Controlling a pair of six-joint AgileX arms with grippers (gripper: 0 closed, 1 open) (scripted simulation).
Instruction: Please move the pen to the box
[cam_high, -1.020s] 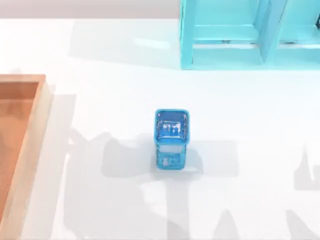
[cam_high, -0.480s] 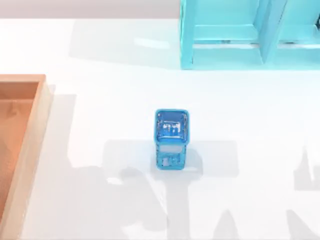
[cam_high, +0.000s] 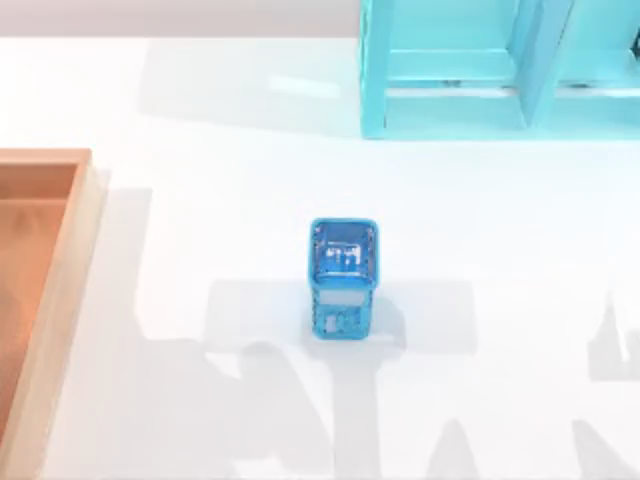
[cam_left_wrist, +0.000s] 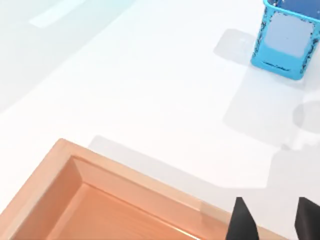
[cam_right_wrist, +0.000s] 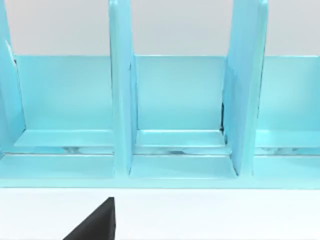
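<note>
Left gripper (cam_left_wrist: 272, 220): two dark fingertips stand spread with a clear gap between them; nothing is between them and they touch nothing. They hang above the tan rim of the box, at its edge toward the blue cup.
Right gripper: one dark finger (cam_right_wrist: 95, 222) shows at the rim of the right wrist view, over the white desk in front of the cyan shelf unit; whether this gripper is spread or pressed together I cannot tell.
Box (cam_high: 60, 300): a shallow wooden tray at the left side of the desk, light tan rim, orange-brown inside. The part of its floor that shows is bare wood.
Pen: its place cannot be told from these views.
Blue cup (cam_high: 343, 278): a small translucent square cup standing upright near the middle of the desk, well apart from the box; pale marks show inside it from above, too unclear to name.
Cyan shelf unit (cam_high: 500, 70): at the far right of the desk, upright dividers forming open compartments.
Desk (cam_high: 200, 200): white, with grey shadows across the near side.
</note>
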